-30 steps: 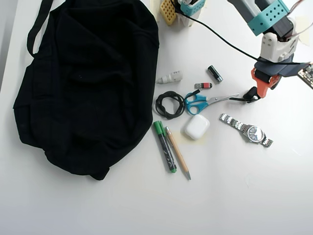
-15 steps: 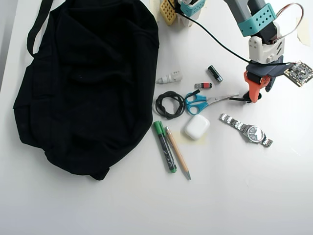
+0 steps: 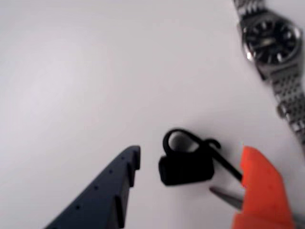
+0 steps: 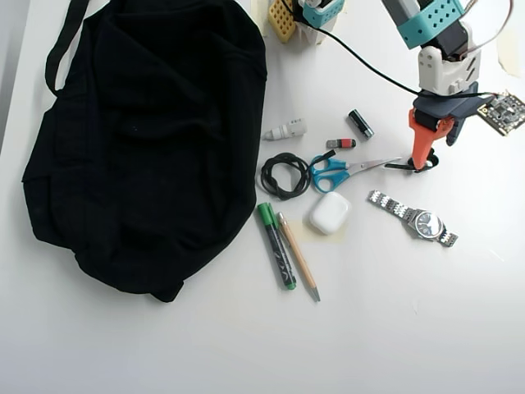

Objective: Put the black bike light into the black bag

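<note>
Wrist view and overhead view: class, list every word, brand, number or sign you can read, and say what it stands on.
No text can be read in either view.
Wristwatch: dial markings in the wrist view are too blurred to read.
Green marker: any print on its barrel is too small to read.
White earbud case: no marking visible.

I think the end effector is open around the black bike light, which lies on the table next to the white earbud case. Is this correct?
Not quite. The end effector is open around the black bike light, but the light lies near the scissors' tip and the watch, not the earbud case. The overhead view shows this.
</note>
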